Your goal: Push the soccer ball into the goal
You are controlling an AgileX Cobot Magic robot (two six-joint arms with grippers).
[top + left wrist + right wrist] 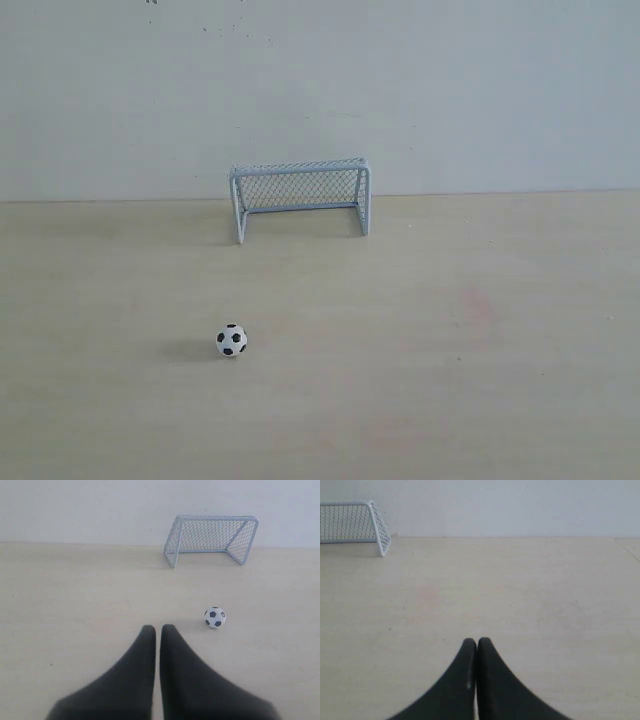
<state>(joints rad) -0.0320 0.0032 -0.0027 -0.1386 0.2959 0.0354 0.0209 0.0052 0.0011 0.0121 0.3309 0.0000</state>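
Observation:
The soccer ball point(231, 340) point(214, 617), white with black patches, rests on the pale wooden table, well in front of the goal point(300, 196) point(210, 537) and a little left of its left post. The goal stands against the back wall, its mouth facing the ball. My left gripper point(158, 629) is shut with nothing in it, its black tips short of the ball and to one side. My right gripper point(477, 641) is shut and empty; only a corner of the goal point(355, 524) shows in its view. Neither gripper appears in the exterior view.
The pale wooden table point(450, 380) runs back to a plain white wall point(450, 90). A faint pinkish stain point(478, 305) marks the table right of the middle.

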